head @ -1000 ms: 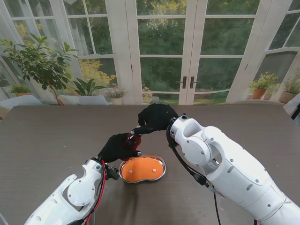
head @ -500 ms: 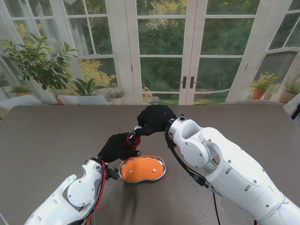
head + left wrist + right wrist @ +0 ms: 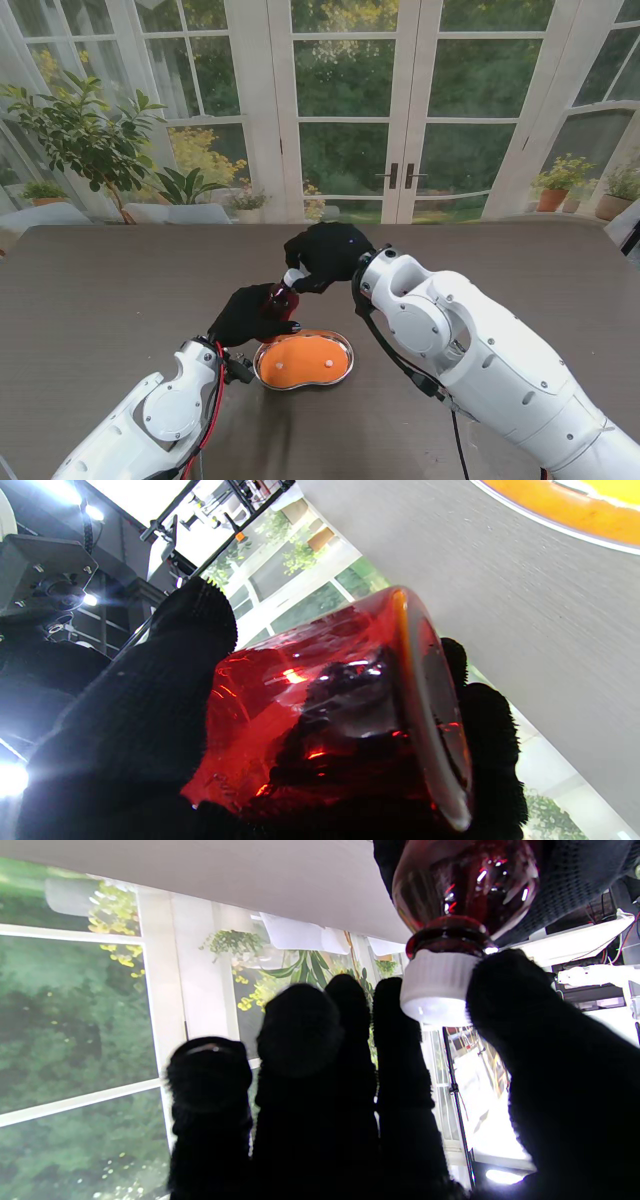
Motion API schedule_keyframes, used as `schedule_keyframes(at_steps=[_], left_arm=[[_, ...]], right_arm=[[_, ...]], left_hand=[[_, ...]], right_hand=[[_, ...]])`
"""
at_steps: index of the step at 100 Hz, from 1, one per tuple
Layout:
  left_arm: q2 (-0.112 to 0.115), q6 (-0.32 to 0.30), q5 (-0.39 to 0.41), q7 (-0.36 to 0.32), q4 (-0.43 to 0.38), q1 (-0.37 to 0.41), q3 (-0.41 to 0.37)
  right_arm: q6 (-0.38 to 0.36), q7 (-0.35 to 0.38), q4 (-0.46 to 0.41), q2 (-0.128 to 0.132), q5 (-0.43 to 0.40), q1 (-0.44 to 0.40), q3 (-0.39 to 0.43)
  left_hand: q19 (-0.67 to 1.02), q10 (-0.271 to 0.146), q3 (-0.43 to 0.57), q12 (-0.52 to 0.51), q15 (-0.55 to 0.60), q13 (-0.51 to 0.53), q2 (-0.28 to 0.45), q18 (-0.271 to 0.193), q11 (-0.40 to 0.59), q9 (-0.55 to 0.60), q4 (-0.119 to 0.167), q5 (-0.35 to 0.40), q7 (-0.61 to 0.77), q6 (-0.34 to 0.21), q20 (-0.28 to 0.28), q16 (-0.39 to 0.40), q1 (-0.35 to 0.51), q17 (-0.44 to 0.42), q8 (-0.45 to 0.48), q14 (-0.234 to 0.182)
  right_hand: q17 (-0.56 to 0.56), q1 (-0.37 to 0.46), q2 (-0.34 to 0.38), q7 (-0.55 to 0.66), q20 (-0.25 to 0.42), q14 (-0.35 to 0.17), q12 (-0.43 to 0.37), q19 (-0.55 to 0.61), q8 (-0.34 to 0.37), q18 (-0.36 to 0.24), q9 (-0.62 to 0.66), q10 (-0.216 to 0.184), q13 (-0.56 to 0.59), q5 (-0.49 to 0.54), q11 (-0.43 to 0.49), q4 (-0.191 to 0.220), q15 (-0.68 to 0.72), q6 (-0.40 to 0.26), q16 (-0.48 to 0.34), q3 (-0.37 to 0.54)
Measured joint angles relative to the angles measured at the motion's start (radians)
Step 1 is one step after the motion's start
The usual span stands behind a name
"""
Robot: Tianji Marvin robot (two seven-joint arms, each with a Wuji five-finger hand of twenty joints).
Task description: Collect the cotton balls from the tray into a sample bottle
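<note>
the bottle [image 3: 281,300] is held clear of the desk [image 3: 120,290] in the left hand [image 3: 250,313], whose fingers [image 3: 150,715] are wrapped round the red body, just at 11 o'clock from the tray [image 3: 345,372]. the white cap [image 3: 434,987] is pinched between thumb and a finger of the right hand [image 3: 328,253], which comes in from 1 o'clock of the bottle; the other fingers [image 3: 300,1040] of that hand are curled beside it, closed on nothing. the cap appears to be seated on the neck, though whether the thread has been loosened cannot be told from these views.

the tray is seen at 6 o'clock of the hands, with two small white spots on its orange floor, probably cotton balls [image 3: 329,359]; they are too small to be made out with certainty. none can be seen inside the bottle.

several things could go wrong from here. the pinch on the cap is narrow and at the rim, so the gloved fingers could slide over the ribs and no turn would be passed on. if the cap is twisted harder than the left hand's grip allows, the smooth bottle could be spun in the glove or pulled out and dropped onto the tray, by which the cotton balls could be scattered. once freed, the cap could be lost from so light a pinch and rolled away across the desk.
</note>
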Motion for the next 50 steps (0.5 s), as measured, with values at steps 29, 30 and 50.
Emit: schedule_keyframes(at_steps=[29, 30, 50], left_arm=[[0.000, 0.001, -0.001, -0.001, 0.000, -0.001, 0.000], [0.000, 0.001, -0.001, -0.001, 0.000, -0.001, 0.000], [0.000, 0.002, -0.001, -0.002, -0.001, 0.001, -0.002]], right_arm=[[-0.029, -0.046, 0.015, -0.005, -0.017, 0.000, -0.004], [-0.029, -0.047, 0.015, -0.005, -0.018, 0.000, -0.004], [-0.046, -0.066, 0.022, -0.008, -0.032, 0.000, -0.006]], left_hand=[[0.000, 0.000, 0.000, 0.000, 0.000, 0.000, 0.000, 0.000, 0.000, 0.000, 0.000, 0.000, 0.000, 0.000, 0.000, 0.000, 0.000, 0.000, 0.000, 0.000], [0.000, 0.000, 0.000, 0.000, 0.000, 0.000, 0.000, 0.000, 0.000, 0.000, 0.000, 0.000, 0.000, 0.000, 0.000, 0.000, 0.000, 0.000, 0.000, 0.000], [0.000, 0.000, 0.000, 0.000, 0.000, 0.000, 0.000, 0.000, 0.000, 0.000, 0.000, 0.000, 0.000, 0.000, 0.000, 0.000, 0.000, 0.000, 0.000, 0.000]], right_hand=[[0.002, 0.069, -0.118, -0.026, -0.002, -0.014, 0.014, 0.000, -0.001, 0.000, 0.000, -0.012, 0.000, -0.009, -0.004, -0.007, -0.003, -0.037, 0.000, 0.056], [0.002, 0.073, -0.123, -0.026, -0.002, -0.018, 0.015, 0.000, -0.001, 0.000, 0.000, -0.012, 0.000, -0.009, -0.004, -0.007, -0.003, -0.040, 0.000, 0.056], [0.004, 0.084, -0.158, -0.042, -0.004, -0.022, 0.023, 0.000, 0.000, 0.000, 0.000, -0.014, 0.000, -0.009, -0.007, -0.014, -0.003, -0.053, 0.000, 0.088]])
